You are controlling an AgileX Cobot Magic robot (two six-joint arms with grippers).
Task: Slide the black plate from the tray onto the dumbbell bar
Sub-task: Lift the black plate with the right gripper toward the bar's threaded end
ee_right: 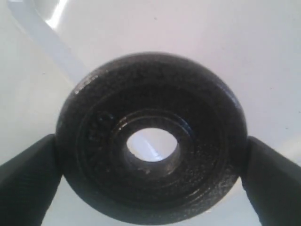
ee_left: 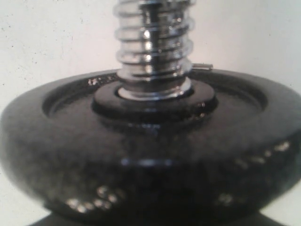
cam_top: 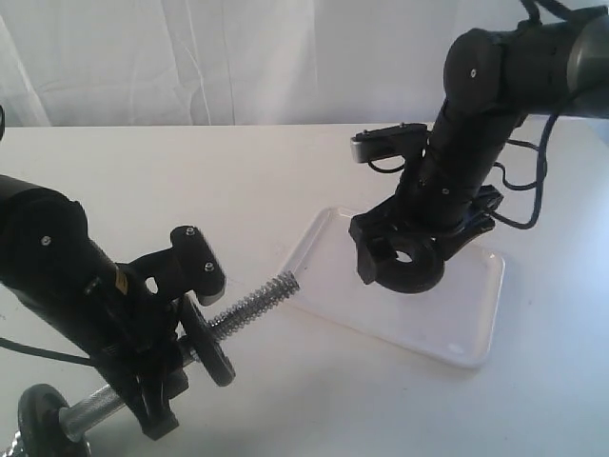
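1. Holding the plate (ee_right: 197,155) by its rim: R gripper (ee_right: 151,165) jaws are clamped on it, one finger each side, centre hole clear.
2. Plate is off the tray (cam_top: 471,333) and hangs over it. Not touching it, as far as the ext. view shows, so grasp & lift look done.
3. Bar (cam_top: 257,303) runs thru the L gripper (cam_top: 157,381). Jaws look closed on it, tho the fingers are partly hidden by the arm. Threaded tip is raised and sits near the tray's edge.
4. One disc (cam_top: 211,341) is already on the bar, just beside the L gripper. L wrist view shows it seated round the thread. A 2nd disc (cam_top: 43,416) is at the bar's other end, bottom-left of the ext. view. Neither is the task's plate.
5. Plate and bar tip are apart, w/ part of the tray between them. The hole isn't lined up w/ the thread: the plate's face looks turned more toward the ext. cam than toward the tip.
6. Left to do, my read: bring plate & tip together, turn the plate so the hole axis matches the bar, slide it on toward the seated disc, let go. Approx. a third done: pick-up yes, align & slide not yet.
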